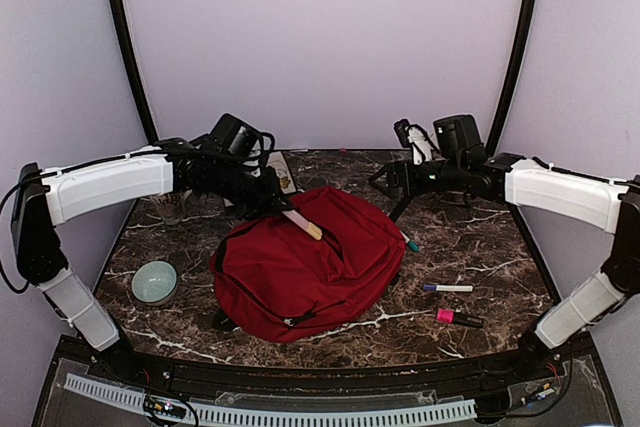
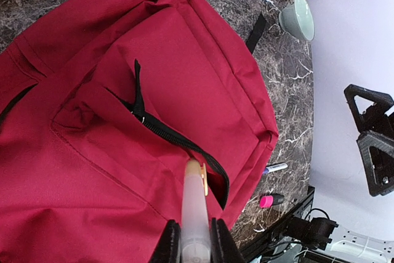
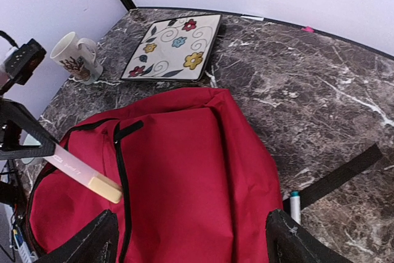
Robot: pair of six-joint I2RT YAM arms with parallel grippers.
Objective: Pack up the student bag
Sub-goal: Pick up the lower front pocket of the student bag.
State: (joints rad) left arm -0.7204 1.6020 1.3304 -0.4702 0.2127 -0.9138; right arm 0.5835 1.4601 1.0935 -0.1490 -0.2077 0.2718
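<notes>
Bowl (image 1: 155, 282), mug (image 3: 77, 56) and flowered plate (image 3: 172, 47) on table (image 1: 480, 247).

You had soft, even light from overhead: the pale walls (image 1: 320, 47) read flat lilac, and the dark-red backpack (image 1: 300, 267) threw only a faint shadow on the marble tabletop (image 1: 470, 237), with no hard glare. Your top view bowed the black corner posts (image 1: 125, 37) near its edges. In your left wrist view the white pen (image 2: 195, 214) nearest the lens was blurred, while the fabric beyond was sharp.

My left wrist view clips the backpack (image 2: 123, 121), blue-ended pen (image 3: 294, 204) partly hidden beside it, marker (image 3: 74, 165) lettering unreadable to me
</notes>
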